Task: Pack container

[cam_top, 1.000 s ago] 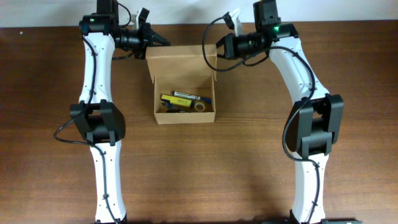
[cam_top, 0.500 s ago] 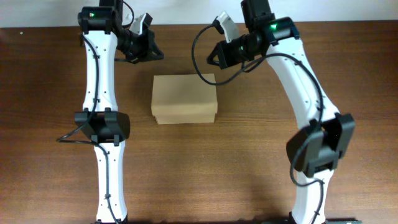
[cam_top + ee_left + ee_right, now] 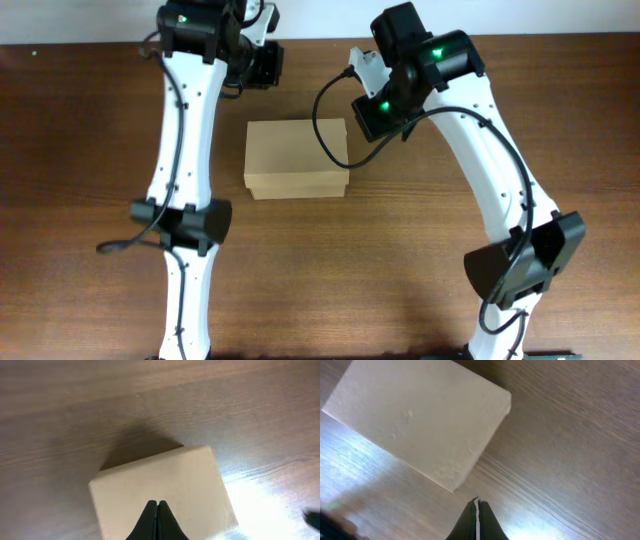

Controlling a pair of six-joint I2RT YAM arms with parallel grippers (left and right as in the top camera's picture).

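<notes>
The cardboard box lies closed, lid flat, on the wooden table. The left gripper hangs over the box's lid with its fingers pinched together and empty; it does not touch the lid. The right gripper, also pinched shut and empty, is over bare wood just beside a box corner. The job now looks like seating the flap. Press straight down near the lid's free edge with closed tips, gently. A sideways shove would likely slide so light a box, so the other arm should brace the box's opposite side.
</notes>
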